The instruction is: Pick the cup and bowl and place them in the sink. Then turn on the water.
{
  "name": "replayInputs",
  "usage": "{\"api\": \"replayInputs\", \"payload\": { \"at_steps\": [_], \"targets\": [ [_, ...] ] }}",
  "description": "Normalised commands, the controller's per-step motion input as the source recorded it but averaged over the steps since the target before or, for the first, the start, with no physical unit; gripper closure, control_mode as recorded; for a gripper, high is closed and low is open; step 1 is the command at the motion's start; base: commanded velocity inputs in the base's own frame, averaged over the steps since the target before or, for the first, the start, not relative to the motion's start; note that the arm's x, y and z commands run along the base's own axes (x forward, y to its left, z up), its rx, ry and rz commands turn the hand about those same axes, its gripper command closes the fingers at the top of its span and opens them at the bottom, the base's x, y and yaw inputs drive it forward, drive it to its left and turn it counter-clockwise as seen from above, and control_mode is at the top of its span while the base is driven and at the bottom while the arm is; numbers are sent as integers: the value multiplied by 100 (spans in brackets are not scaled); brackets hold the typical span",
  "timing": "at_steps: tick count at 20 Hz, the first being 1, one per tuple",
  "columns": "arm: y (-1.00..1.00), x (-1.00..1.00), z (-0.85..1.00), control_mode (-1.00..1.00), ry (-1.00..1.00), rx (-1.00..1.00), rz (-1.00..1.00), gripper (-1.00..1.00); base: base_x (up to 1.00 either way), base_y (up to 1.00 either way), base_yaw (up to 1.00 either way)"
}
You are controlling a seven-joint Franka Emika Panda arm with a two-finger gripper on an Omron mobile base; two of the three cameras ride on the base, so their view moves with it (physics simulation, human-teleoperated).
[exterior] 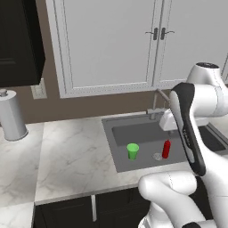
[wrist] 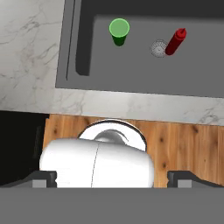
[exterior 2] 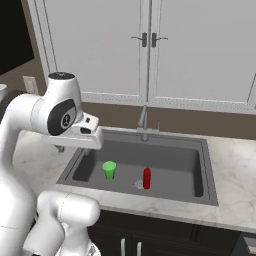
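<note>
In the left base view you see the gripper (exterior: 167,124) hanging above the sink (exterior: 111,142), just beside the faucet (exterior: 158,104) at the back edge. The cup (exterior: 132,151) stands upright on the sink floor, lower than the hand and to its left in this view. A small red bottle (exterior: 166,149) stands almost straight under the hand, with the round drain (exterior: 157,156) just beside it. Far from the hand, on the marble counter (exterior: 67,151), stands a paper towel roll (exterior: 11,116). In the right base view the gripper (exterior 2: 75,146) is over the left end of the sink (exterior 2: 170,150). Here the cup (exterior 2: 109,170) is below the hand and a little to its right, the bottle (exterior 2: 146,178) is farther on, and the faucet (exterior 2: 144,122) rises well apart from the hand. In the hand view the gripper (wrist: 113,178) is released: its two dark fingertips (wrist: 43,178) stand wide apart at the two bottom corners and grasp nothing. Ahead of them, beyond the counter (wrist: 26,43) edge, you find the cup (wrist: 119,31) inside the sink (wrist: 131,74), and its open mouth faces the camera. The bottle (wrist: 176,41) and the drain (wrist: 158,48) lie to the right of the cup. A wooden floor (wrist: 183,144) shows nearer to the fingertips.
</note>
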Motion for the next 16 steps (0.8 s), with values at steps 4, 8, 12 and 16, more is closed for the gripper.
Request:
{"api": "replayInputs", "payload": {
  "at_steps": [4, 8, 12, 16],
  "targets": [
    [1, -33, 6, -100, -5, 0, 0, -100, 0, 0, 0],
    [10, -1, 0, -100, -3, 0, 0, -100, 0, 0, 0],
    [21, 0, 0, -100, 0, 0, 0, -100, 0, 0, 0],
    [18, -1, 0, -100, 0, 0, 0, -100, 0, 0, 0]
  ]
}}
